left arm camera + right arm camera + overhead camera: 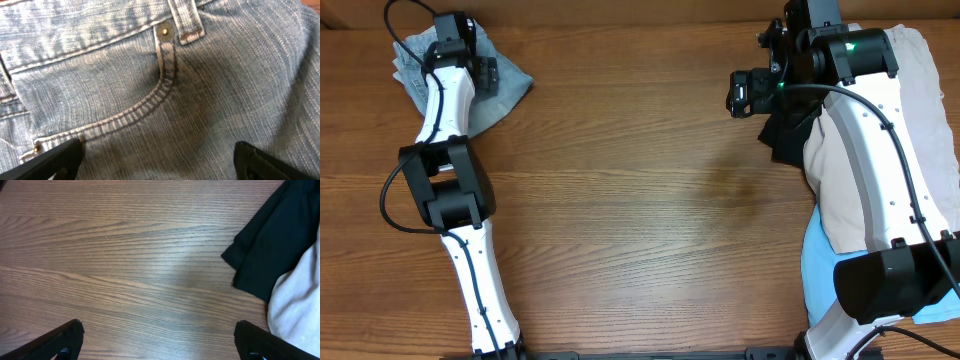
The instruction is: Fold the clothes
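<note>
The light-blue denim shorts [505,85] lie bunched at the table's far left corner. My left gripper [470,50] hovers right over them, open and empty. In the left wrist view the denim [165,95] fills the frame, showing a curved pocket seam and a rivet, with my open fingers [160,162] spread over it. My right gripper [745,95] is open and empty above bare wood at the far right, beside the black garment [785,135], also in the right wrist view [275,245]. The beige shorts [850,190] and sky-blue garment [815,275] lie under my right arm.
The wooden table [650,200] spans the view. My left arm [450,190] stretches from the front edge to the far left corner. My right arm [890,150] lies over the pile at the right edge. The table's far edge runs just behind both grippers.
</note>
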You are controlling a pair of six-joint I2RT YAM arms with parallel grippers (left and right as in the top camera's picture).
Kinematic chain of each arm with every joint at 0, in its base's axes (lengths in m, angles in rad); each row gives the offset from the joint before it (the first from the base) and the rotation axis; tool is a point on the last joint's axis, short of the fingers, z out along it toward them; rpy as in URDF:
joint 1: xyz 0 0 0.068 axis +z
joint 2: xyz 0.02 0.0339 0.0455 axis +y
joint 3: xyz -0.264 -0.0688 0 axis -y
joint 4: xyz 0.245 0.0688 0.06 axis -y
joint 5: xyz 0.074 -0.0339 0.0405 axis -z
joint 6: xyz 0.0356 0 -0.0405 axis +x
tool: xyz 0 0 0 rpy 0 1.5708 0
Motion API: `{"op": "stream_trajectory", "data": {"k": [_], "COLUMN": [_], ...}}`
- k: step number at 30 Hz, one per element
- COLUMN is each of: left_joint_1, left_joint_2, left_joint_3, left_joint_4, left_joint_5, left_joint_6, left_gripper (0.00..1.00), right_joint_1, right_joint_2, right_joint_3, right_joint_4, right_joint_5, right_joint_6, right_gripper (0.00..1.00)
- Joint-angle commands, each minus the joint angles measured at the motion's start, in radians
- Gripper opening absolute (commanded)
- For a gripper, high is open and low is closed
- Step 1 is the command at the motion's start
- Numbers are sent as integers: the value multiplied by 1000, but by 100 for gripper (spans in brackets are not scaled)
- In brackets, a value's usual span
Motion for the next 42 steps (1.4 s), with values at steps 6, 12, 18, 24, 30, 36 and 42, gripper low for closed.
{"op": "stream_trajectory", "data": {"k": [6, 12, 18, 24, 30, 36, 42], "left_joint_1": [-67, -60, -38, -24, -18, -11, 5], "left_joint_2": [76, 36, 42, 42, 42, 42, 42], "left_joint_3": [211, 345, 312, 238, 123, 53, 51], "left_joint_4": [-450, -821, -900, -953, -894, -797, -724], "left_joint_5": [246, 332, 356, 317, 307, 195, -16], "left_joint_6": [-109, -314, -371, -364, -355, -356, -344], "left_gripper": [100, 100, 98, 93, 93, 95, 100], "right_joint_1": [-2, -2, -2, -2, -2, -2, -2], "right_joint_2": [-16, -16, -16, -16, -16, -16, -16], "right_joint_3": [14, 14, 14, 14, 14, 14, 14], "right_joint_4": [6, 6, 9, 10, 9, 9, 10], "right_joint_5": [-18, -20, -16, -16, -16, -16, -16], "right_joint_6": [-3, -1, -5, -9, -9, -8, -8], "right_gripper": [100, 100, 100, 100, 100, 100, 100]}}
